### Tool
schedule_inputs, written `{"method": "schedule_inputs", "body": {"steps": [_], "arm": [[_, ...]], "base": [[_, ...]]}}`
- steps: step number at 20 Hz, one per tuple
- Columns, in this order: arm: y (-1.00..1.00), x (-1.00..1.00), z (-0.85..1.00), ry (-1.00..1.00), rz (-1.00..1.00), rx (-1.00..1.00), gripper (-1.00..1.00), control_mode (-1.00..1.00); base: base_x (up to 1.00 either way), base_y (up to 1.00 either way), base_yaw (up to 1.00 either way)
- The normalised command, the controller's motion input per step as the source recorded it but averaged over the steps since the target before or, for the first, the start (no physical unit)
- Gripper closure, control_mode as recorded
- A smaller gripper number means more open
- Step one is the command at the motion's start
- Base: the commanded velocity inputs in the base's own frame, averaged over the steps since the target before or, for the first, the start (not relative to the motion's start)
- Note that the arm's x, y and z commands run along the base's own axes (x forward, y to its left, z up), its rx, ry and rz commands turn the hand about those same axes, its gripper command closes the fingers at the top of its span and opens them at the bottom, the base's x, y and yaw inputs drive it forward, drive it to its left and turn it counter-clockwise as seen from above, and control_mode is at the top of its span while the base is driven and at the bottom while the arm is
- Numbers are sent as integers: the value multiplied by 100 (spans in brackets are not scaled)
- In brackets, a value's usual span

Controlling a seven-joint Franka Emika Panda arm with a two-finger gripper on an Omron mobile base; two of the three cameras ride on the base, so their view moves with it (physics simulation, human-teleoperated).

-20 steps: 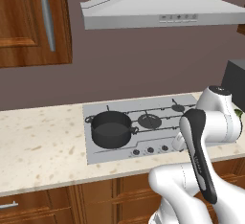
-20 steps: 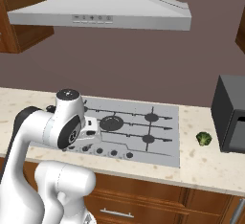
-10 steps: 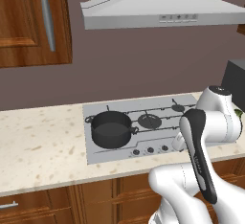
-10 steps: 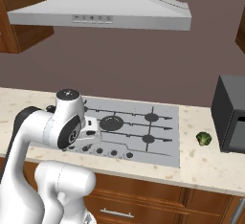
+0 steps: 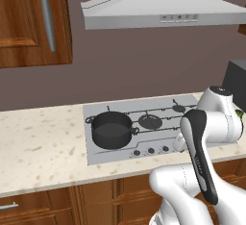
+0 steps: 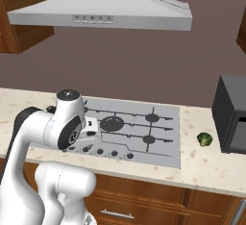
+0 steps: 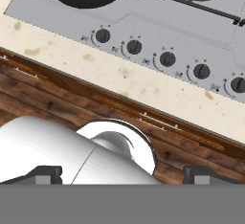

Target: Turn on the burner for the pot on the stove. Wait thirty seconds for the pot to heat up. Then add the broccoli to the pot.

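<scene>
Nothing looks done yet: the pot [image 5: 111, 129] sits on the front-left burner of the stove [image 6: 163, 142], left of centre in the left base view, and the broccoli [image 6: 205, 139] lies on the counter at middle right of the right base view, between stove and a dark appliance [image 6: 232, 113]. The gripper [image 7: 122, 173], fingers spread wide and empty, hangs over the counter edge below the knobs [image 7: 167, 59], all seemingly untouched, though their settings are too small to read. The knob row runs lengthwise along the stove's front edge; the pot's loop handles lie roughly along that same line.

Both base views face the stove [image 5: 144, 123] from the front; the hand view looks down close on its knobs [image 7: 167, 58].
</scene>
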Motion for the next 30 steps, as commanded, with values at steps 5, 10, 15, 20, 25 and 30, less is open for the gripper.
{"method": "schedule_inputs", "body": {"steps": [5, 10, 15, 20, 25, 30], "arm": [[0, 0, 0, 0, 0, 0, -100, -100], [0, 0, 0, 0, 0, 0, -100, -100], [0, 0, 0, 0, 0, 0, -100, -100], [0, 0, 0, 0, 0, 0, -100, -100], [0, 0, 0, 0, 0, 0, -100, -100], [0, 0, 0, 0, 0, 0, -100, -100]], "base": [[0, 0, 0], [0, 0, 0], [0, 0, 0], [0, 0, 0], [0, 0, 0], [0, 0, 0]]}}
